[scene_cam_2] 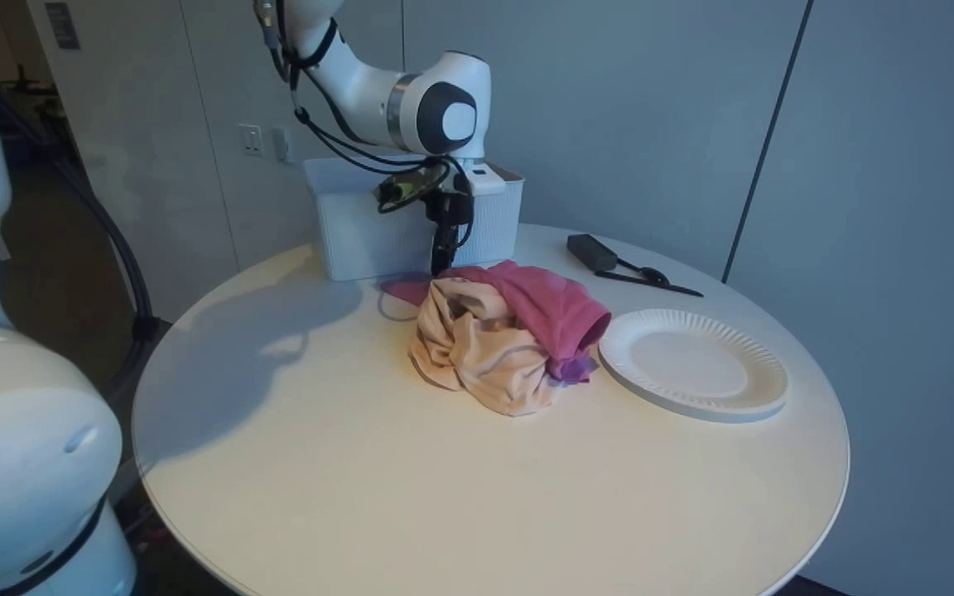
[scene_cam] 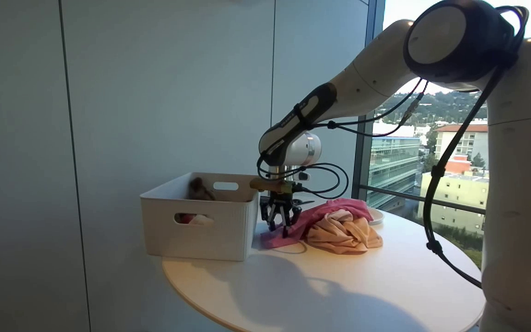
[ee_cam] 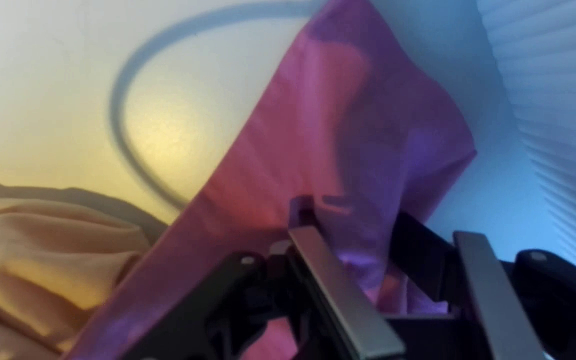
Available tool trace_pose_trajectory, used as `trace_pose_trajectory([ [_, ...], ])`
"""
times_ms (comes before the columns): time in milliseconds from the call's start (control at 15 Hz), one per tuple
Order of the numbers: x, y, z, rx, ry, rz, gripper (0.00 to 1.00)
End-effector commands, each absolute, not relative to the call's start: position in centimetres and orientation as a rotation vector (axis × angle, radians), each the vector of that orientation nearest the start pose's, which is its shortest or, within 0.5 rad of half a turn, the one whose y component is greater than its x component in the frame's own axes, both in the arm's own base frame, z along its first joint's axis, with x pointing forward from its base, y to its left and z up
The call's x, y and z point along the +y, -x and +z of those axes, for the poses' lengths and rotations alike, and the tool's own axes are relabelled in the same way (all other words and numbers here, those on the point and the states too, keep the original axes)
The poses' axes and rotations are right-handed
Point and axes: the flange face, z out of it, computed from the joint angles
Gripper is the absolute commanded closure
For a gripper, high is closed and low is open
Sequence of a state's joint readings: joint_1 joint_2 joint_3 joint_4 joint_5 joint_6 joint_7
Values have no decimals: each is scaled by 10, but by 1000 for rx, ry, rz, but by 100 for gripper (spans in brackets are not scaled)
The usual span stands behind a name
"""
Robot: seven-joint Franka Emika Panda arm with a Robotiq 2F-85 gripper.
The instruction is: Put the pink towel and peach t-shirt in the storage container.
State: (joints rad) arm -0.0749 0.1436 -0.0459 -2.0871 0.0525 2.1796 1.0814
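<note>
The pink towel (scene_cam_2: 556,310) lies rumpled against the peach t-shirt (scene_cam_2: 485,356), in from the edge of the tabletop (scene_cam_2: 485,497). The pincer (scene_cam: 279,229) points down at it, jaws apart, gripping nothing. By the edge stands the storage container (scene_cam: 201,242); the wall sign (scene_cam_2: 62,26) I can't read.

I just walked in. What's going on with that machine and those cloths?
A robot arm holds its gripper low over one end of the pink towel, cloth between its open jaws. The peach shirt lies bunched against the towel on the table. Neither is in the white bin yet.
</note>
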Motion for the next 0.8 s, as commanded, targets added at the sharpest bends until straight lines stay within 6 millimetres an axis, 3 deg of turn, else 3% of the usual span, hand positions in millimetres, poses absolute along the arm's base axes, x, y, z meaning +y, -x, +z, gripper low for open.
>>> trace_pose_trajectory([
  [0, -66, -567, 357, 1865, 2534, 76, 88],
  [67, -68, -564, 362, 1881, 2509, 56, 94],
  [267, -77, -552, 388, 1969, 2418, -65, 97],
  [533, -85, -521, 452, 2031, 2341, -372, 94],
  [733, -72, -495, 511, 1969, 2382, -621, 94],
])
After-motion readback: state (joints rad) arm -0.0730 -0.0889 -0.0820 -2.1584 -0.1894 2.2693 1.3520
